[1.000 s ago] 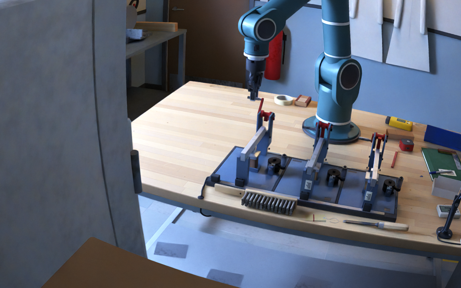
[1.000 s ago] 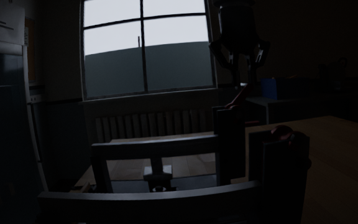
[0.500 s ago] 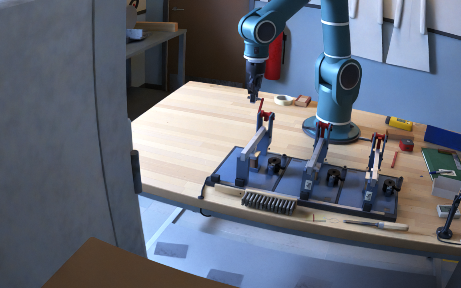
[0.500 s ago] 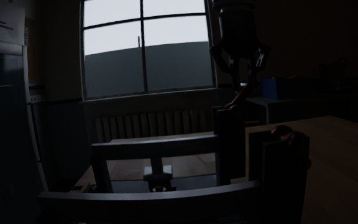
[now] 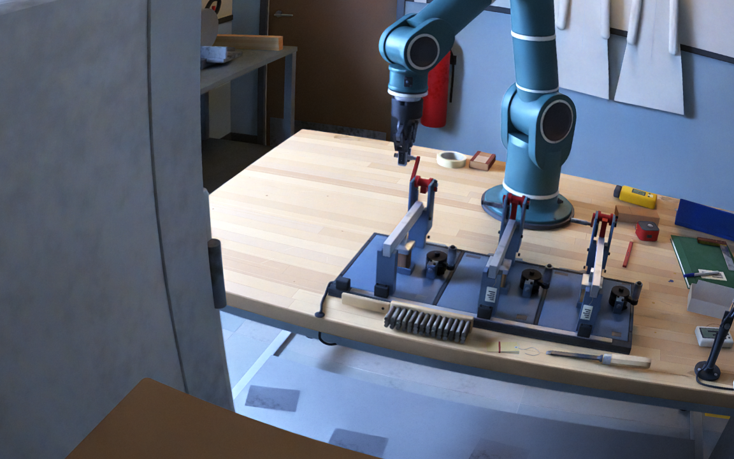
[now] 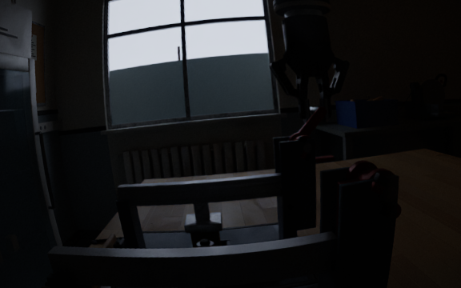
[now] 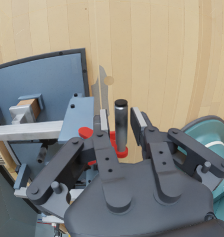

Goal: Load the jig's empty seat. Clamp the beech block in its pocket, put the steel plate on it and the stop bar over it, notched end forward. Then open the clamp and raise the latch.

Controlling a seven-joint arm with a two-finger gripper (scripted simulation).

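Note:
My gripper (image 5: 404,158) (image 7: 120,121) (image 6: 314,108) is open and holds nothing, hovering just above the raised red latch (image 5: 415,169) (image 7: 119,148) at the top of the left seat's rear post; the latch's dark handle (image 7: 121,124) stands between my fingers. In that seat the grey stop bar (image 5: 403,229) (image 7: 27,130) lies from the post forward over the steel plate (image 7: 18,112) and the beech block (image 5: 407,256) (image 7: 30,107) in its pocket. The clamp knob (image 5: 435,261) sits beside the block.
Behind the jig (image 5: 487,285) stand my arm's base (image 5: 529,200), a tape roll (image 5: 451,159) and a small block (image 5: 482,160). The other two seats (image 5: 504,251) (image 5: 595,268) are loaded. A brush (image 5: 415,318) and a chisel (image 5: 601,358) lie along the front edge, tools at right.

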